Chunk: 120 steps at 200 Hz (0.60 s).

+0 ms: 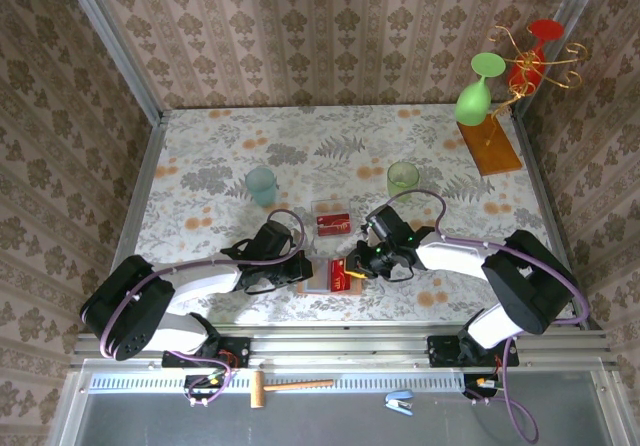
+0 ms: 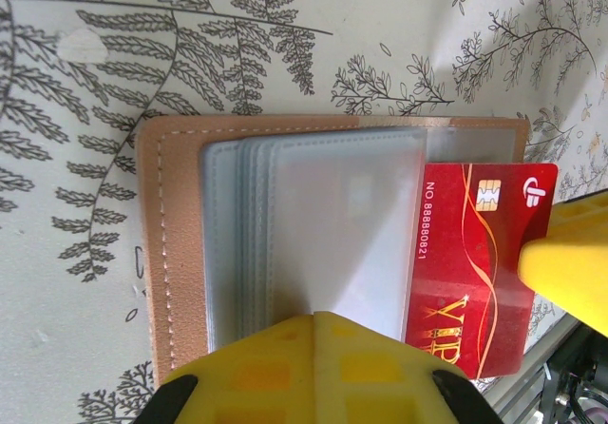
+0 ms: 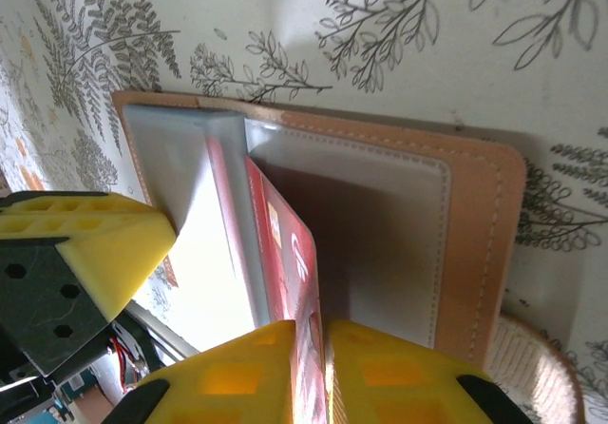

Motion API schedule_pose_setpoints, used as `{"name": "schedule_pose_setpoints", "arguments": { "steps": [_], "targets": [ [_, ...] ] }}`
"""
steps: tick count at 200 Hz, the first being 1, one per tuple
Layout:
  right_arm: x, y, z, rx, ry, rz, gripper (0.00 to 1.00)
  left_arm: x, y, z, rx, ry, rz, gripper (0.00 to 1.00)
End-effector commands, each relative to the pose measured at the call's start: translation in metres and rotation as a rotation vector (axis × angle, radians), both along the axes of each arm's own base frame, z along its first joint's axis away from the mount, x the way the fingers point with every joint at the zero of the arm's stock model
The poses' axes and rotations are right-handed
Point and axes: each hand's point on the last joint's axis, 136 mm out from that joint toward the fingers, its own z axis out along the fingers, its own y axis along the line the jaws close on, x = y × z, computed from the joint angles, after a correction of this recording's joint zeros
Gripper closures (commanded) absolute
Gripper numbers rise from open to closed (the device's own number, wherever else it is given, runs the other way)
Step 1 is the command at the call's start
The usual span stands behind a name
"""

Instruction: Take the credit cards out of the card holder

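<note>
One red card (image 2: 475, 253) reads "NO 88880821" and "VIP".

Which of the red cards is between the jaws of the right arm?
The VIP card, partly out of the card holder; the other red card lies in the clear box.

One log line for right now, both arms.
left gripper shut, against card holder | right gripper opening around red card | red card partly out of card holder, not yet free
</note>
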Motion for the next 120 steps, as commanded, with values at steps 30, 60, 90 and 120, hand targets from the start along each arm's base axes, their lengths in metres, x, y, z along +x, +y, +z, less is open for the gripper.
{"name": "schedule_pose_setpoints", "arguments": {
  "steps": [30,60,90,120],
  "targets": [
    [-0.0042,0.0098,0.0228,0.035,0.002,0.011,0.85,-0.0045,0.0082,-0.0135,0.045,0.02,0.003,0.93],
    [-0.0057,0.0091,0.025,0.023,0.004,0.021,0.85,-0.0035,0.0076,-0.0118,0.042,0.015,0.004,0.93],
    [-0.0081,0.0095,0.0235,0.014,0.012,0.029,0.85,-0.0038,0.0078,-0.0123,0.044,0.016,0.002,0.93],
    [-0.0089,0.0108,0.0215,0.006,0.016,0.035,0.86,-0.0037,0.0081,-0.0133,0.045,0.019,0.003,0.93]
  ]
}}
